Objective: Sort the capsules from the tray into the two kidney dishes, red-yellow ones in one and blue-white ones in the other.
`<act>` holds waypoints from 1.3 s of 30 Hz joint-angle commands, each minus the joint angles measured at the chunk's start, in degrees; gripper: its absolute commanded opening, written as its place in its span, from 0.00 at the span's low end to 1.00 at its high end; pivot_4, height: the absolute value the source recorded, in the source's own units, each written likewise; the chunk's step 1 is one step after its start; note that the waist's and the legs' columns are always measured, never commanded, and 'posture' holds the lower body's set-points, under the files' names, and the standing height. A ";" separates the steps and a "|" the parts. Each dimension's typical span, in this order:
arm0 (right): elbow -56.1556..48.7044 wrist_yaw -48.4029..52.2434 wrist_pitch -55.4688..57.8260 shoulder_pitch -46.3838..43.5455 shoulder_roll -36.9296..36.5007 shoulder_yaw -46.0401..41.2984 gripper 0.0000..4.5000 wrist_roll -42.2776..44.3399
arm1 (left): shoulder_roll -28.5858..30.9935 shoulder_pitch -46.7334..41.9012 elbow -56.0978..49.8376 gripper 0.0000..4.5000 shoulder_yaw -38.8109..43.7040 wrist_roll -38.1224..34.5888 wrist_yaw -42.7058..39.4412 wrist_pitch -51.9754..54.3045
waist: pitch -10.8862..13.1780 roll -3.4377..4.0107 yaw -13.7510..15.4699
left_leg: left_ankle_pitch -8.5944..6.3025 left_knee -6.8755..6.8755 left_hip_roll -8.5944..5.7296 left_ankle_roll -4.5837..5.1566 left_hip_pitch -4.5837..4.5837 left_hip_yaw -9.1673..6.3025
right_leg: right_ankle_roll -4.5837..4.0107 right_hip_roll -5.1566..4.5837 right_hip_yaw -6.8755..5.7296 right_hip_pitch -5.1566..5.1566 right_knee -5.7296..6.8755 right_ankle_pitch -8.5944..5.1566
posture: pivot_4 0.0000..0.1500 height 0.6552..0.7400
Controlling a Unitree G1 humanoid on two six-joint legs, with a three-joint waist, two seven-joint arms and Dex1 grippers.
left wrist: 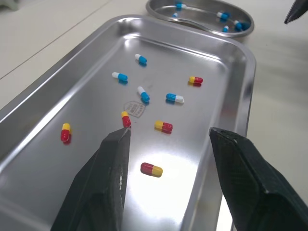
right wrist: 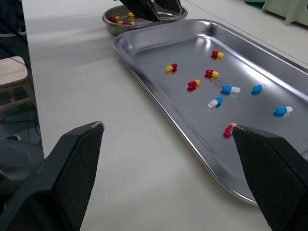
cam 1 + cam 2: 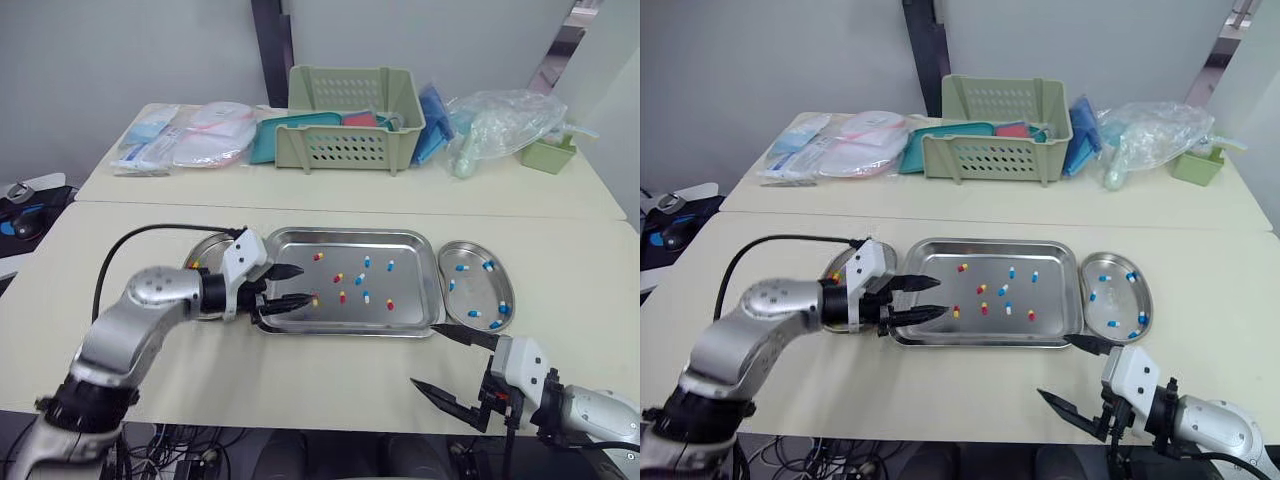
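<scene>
A steel tray (image 3: 425, 290) in the middle of the near table holds several red-yellow and blue-white capsules. My left gripper (image 3: 297, 284) hangs open over the tray's left end, its fingers on either side of a red-yellow capsule (image 1: 151, 169) lying on the tray floor. The left kidney dish (image 3: 205, 249), partly behind my left arm, holds red-yellow capsules (image 2: 122, 20). The right kidney dish (image 3: 476, 284) holds several blue-white capsules (image 3: 473, 313). My right gripper (image 3: 456, 367) is open and empty above the bare table, in front of the tray's right corner.
On the far table stand a green basket (image 3: 352, 117), packets of supplies (image 3: 190, 137), a clear plastic bag (image 3: 500, 122) and a small green box (image 3: 548, 153). A black cable (image 3: 140, 240) loops from my left arm over the table.
</scene>
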 commanded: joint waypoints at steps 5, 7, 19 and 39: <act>-3.33 -1.00 1.58 -0.27 -0.14 -0.24 1.00 1.51 | -0.32 -7.05 7.98 0.59 -6.39 7.16 -7.27 -5.33 | 0.01 0.00 -0.16 | 0.00 0.01 0.00 0.00 -0.07 -0.04 | 0.00 0.01 -0.02 -0.06 0.01 0.00 | 1.00 1.00; -3.57 -1.16 2.09 -0.49 -0.05 -0.17 1.00 1.75 | -0.99 -7.39 8.67 0.59 -7.21 8.13 -7.92 -6.29 | 0.01 0.00 -0.12 | 0.00 0.02 0.00 0.00 -0.08 -0.04 | 0.00 0.01 -0.02 -0.05 0.01 0.00 | 1.00 1.00; -4.82 -2.04 4.67 -1.45 -0.33 -0.22 1.00 3.26 | -5.40 -6.96 16.55 0.47 -9.06 14.39 -8.64 -15.81 | 0.01 0.00 -0.08 | 0.00 0.06 0.00 0.00 -0.12 -0.10 | 0.00 0.01 -0.07 -0.05 0.02 0.00 | 1.00 1.00; -6.99 -2.98 6.22 -0.16 -0.42 -0.75 1.00 3.82 | -11.38 -9.47 27.78 0.47 -10.00 19.65 -10.40 -23.14 | 0.00 0.00 -0.12 | 0.01 0.08 -0.01 0.00 -0.12 -0.14 | 0.00 0.00 -0.12 -0.04 0.02 0.00 | 1.00 1.00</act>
